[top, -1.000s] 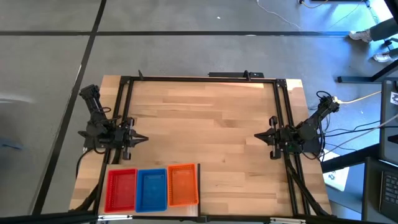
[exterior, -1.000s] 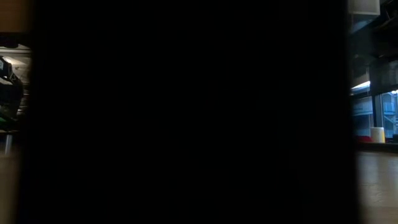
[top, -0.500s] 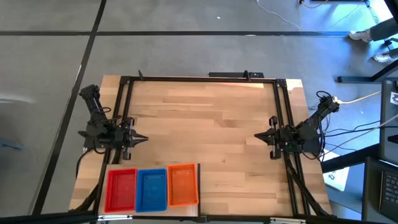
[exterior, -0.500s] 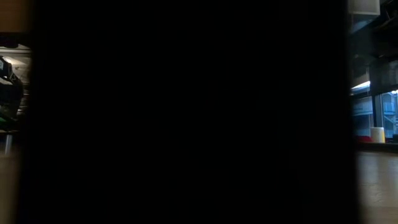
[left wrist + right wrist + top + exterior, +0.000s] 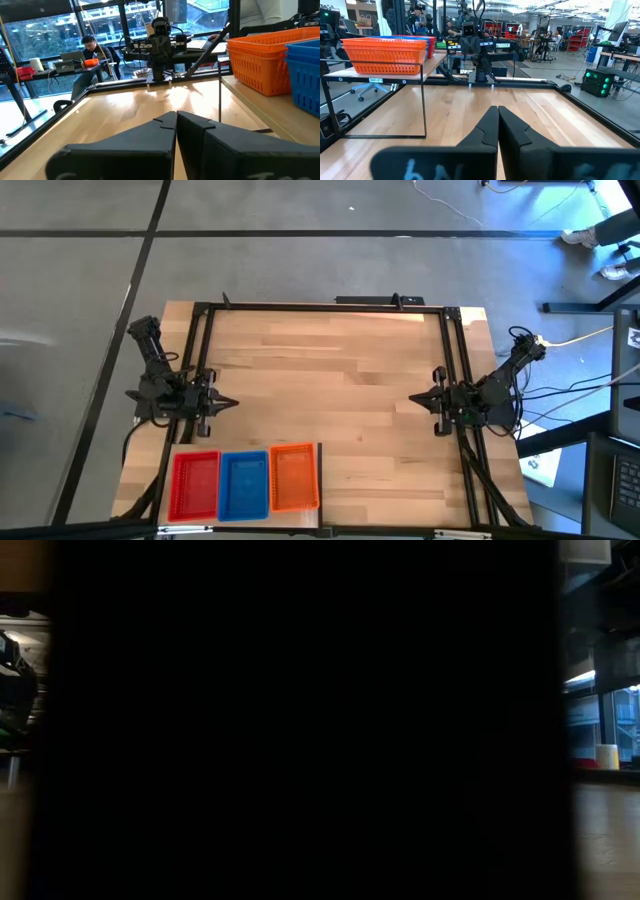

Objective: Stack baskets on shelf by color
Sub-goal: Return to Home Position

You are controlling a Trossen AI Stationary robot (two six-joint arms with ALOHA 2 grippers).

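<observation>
Pale plank desk (image 5: 340, 370) in a workshop hall, shown from above, at desk height and from both wrists. Left hand (image 5: 228, 402) sits at the desk's left edge and right hand (image 5: 416, 399) at its right edge, aimed at each other across bare wood. In each wrist view the arm's own fingers (image 5: 150, 135) (image 5: 480, 135) meet along a thin seam, so both hands are clenched on nothing.

Just beside the left hand, toward the lower edge of the high view, the shelf (image 5: 395, 70) carries three piles side by side: red baskets (image 5: 195, 485) outermost, then blue baskets (image 5: 243, 485), then orange baskets (image 5: 294, 478).

Progress, as judged: no basket lies loose on the desk and each colour has its own pile, so the stacking appears finished. At most the arms have to settle at rest.

Views compared: the high view gives the layout but not the pile heights. The wrist views show the shelf raised on a thin black frame and layered rims on the orange pile, though the count is unclear. The low view is blocked by a dark mass, with only slivers of the room at its sides.
</observation>
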